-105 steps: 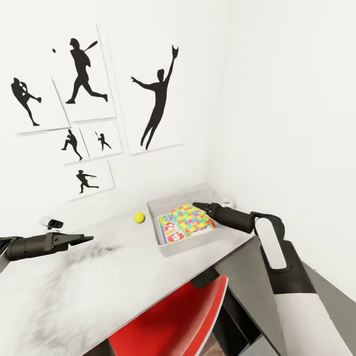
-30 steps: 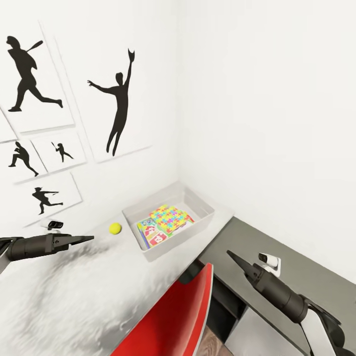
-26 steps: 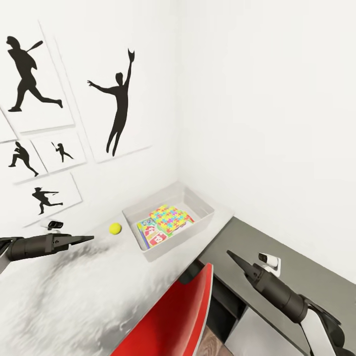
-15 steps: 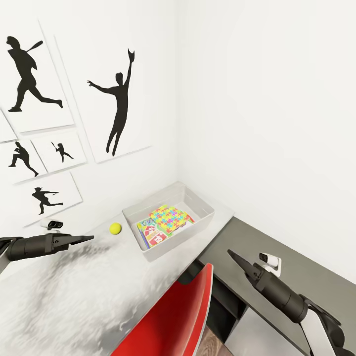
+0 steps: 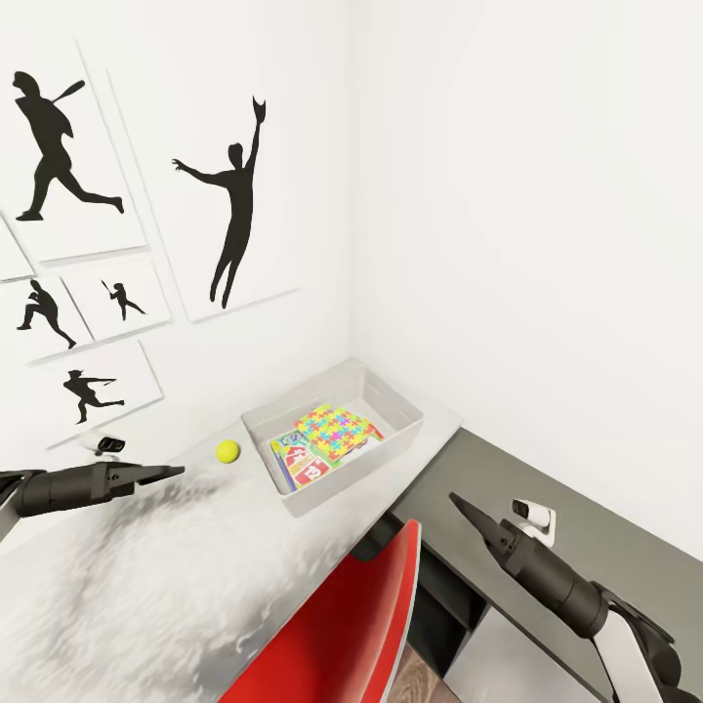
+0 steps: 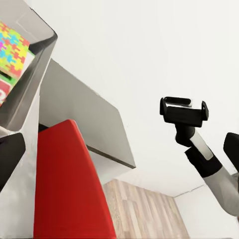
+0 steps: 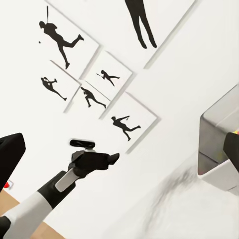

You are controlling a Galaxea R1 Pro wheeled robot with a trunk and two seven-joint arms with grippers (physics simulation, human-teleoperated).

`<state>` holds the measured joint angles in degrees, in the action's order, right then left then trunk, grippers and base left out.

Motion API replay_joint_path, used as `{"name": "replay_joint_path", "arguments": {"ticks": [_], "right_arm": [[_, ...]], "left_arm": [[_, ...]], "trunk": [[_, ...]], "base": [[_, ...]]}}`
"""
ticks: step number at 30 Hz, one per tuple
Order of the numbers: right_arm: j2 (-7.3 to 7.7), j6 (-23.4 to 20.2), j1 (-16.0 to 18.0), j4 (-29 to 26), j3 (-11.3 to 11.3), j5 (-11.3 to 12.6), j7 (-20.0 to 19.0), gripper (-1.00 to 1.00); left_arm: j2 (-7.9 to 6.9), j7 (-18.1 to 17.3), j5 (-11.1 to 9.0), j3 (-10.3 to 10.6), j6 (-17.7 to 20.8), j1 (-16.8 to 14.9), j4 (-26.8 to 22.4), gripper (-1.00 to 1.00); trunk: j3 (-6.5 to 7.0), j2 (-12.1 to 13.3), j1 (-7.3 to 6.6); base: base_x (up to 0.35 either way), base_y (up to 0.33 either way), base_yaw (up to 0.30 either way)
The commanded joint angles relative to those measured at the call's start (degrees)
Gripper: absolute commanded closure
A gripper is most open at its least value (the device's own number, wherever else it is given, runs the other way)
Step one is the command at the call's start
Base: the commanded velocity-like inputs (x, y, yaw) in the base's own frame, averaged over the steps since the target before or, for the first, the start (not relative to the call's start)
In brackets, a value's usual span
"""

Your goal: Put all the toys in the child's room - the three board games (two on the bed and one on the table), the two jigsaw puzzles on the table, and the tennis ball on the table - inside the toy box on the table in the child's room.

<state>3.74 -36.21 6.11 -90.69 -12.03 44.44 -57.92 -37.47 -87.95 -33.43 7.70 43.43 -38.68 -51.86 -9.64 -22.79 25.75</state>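
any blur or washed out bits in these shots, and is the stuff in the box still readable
Head view: table surface smeared and mottled grey; jigsaw puzzle in the toy box stays crisp, white walls nearly shadowless. Right wrist view: the same streaky smear on the tabletop.

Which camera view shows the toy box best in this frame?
The head view: the whole toy box sits on the table with a jigsaw puzzle and game boxes inside. The left wrist view catches just one corner of it with the puzzle's colours; the right wrist view shows just a slice of its grey wall.
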Motion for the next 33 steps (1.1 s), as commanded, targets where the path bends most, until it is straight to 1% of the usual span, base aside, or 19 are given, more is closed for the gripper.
{"name": "replay_joint_path", "arguments": {"ticks": [1, 3, 7, 8, 12, 13, 15, 16, 17, 18, 19, 20, 22, 24, 26, 27, 28, 31, 33], "right_arm": [[0.02, -0.4, 0.0, 0.0, 0.0, 0.3, 0.0, -1.0], [0.03, -0.4, 0.0, 0.0, 0.0, 0.3, 0.1, -1.0], [-0.03, -0.4, 0.0, -0.1, 0.0, 0.3, 0.2, -1.0], [-0.03, -0.4, 0.0, -0.1, 0.0, 0.3, 0.2, -1.0], [-0.12, -0.4, 0.1, -0.2, 0.3, 0.3, 0.7, -1.0], [-0.1, -0.5, 0.1, -0.2, 0.4, 0.2, 0.8, -1.0], [-0.04, -1.2, 0.4, -0.2, 0.3, 0.2, 1.3, -1.0], [0.0, -1.5, 0.5, -0.2, 0.2, 0.2, 1.3, -1.0], [0.08, -2.7, 0.7, -0.3, 0.1, 0.1, 1.5, -1.0], [0.31, -4.2, 0.8, -0.3, 0.0, 0.1, 1.6, -1.0], [0.47, -4.9, 0.8, -0.3, -0.1, 0.1, 1.7, -1.0], [1.15, -6.6, 0.7, -0.3, -0.2, 0.1, 1.8, -1.0], [3.09, -7.8, 0.2, -0.3, -0.8, 0.0, 1.7, -1.0], [5.55, -8.4, -0.9, -0.3, -2.2, 0.1, 1.2, -1.0], [7.4, -8.6, -2.6, -0.3, -4.1, 0.1, -0.2, -1.0], [7.71, -8.6, -2.9, -0.3, -4.6, 0.1, -0.7, -1.0], [8.31, -8.7, -3.5, -0.3, -6.2, 0.1, -2.9, -1.0], [8.66, -8.6, -4.4, -0.3, -8.0, 0.1, -6.5, -1.0], [8.71, -8.5, -5.7, -0.3, -8.7, 0.1, -8.3, -1.0]], "left_arm": [[-0.07, 0.6, -0.3, 0.2, 0.6, -0.1, 0.5, -1.0], [-0.07, 3.6, -0.3, 0.2, 0.6, -0.3, 2.3, -1.0], [-0.06, 14.9, -0.1, 0.1, 0.6, -0.7, 5.5, -1.0], [-0.06, 16.5, -0.1, 0.1, 0.6, -0.7, 5.6, -1.0], [0.05, 29.9, 0.0, 0.1, 0.6, -1.2, 6.1, -1.0], [0.18, 31.8, 0.0, 0.1, 0.6, -1.3, 6.1, -1.0], [1.2, 39.1, 0.0, 0.1, 0.3, -2.3, 6.1, -1.0], [1.51, 40.8, 0.0, 0.1, 0.2, -2.7, 6.1, -1.0], [2.14, 43.8, 0.0, 0.1, -0.5, -3.3, 6.1, -1.0], [2.71, 46.3, 0.0, 0.1, -1.4, -3.7, 6.1, -1.0], [2.96, 47.3, 0.0, 0.1, -1.9, -3.8, 6.1, -1.0], [3.66, 49.7, 0.0, 0.1, -3.3, -4.2, 6.0, -1.0], [4.31, 51.5, 0.8, 0.2, -4.7, -5.6, 6.0, -1.0], [4.65, 52.2, 3.3, 0.3, -7.5, -7.5, 5.9, -1.0], [5.1, 52.6, 7.6, 0.4, -11.0, -8.6, 5.8, -1.0], [5.32, 52.6, 8.7, 0.4, -11.8, -8.8, 5.7, -1.0], [5.88, 52.7, 12.0, 0.3, -15.1, -9.1, 5.5, -1.0], [6.5, 52.9, 15.6, 0.4, -20.3, -9.3, 5.4, -1.0], [6.89, 53.5, 17.5, 0.6, -22.1, -9.4, 5.4, -1.0]], "trunk": [[-0.12, -0.1, 0.03], [-0.12, -0.1, 0.03], [-0.12, -0.1, 0.03], [-0.12, -0.1, 0.03], [-0.12, -0.1, 0.03], [-0.12, -0.1, 0.03], [-0.12, -0.1, 0.03], [-0.12, -0.1, 0.03], [-0.12, -0.1, 0.03], [-0.12, -0.1, 0.03], [-0.12, -0.1, 0.03], [-0.12, -0.1, 0.03], [-0.12, -0.1, 0.03], [-0.12, -0.1, 0.03], [-0.12, -0.1, 0.03], [-0.12, -0.1, 0.03], [-0.12, -0.1, 0.03], [-0.12, -0.1, 0.03], [-0.12, -0.1, 0.03]], "base": [[0.0, 0.0, 0.0], [0.0, 0.0, 0.0], [0.0, 0.0, 0.0], [0.0, 0.0, 0.0], [0.0, 0.0, 0.0], [0.0, 0.0, 0.0], [0.0, 0.0, 0.0], [0.0, 0.0, 0.0], [0.0, 0.0, 0.0], [0.0, 0.0, 0.0], [0.0, 0.0, 0.0], [0.0, 0.0, 0.0], [0.0, 0.0, 0.0], [0.0, 0.0, 0.0], [0.0, 0.0, 0.0], [0.0, 0.0, 0.0], [0.0, 0.0, 0.0], [0.0, 0.0, 0.0], [0.0, 0.0, 0.0]]}}
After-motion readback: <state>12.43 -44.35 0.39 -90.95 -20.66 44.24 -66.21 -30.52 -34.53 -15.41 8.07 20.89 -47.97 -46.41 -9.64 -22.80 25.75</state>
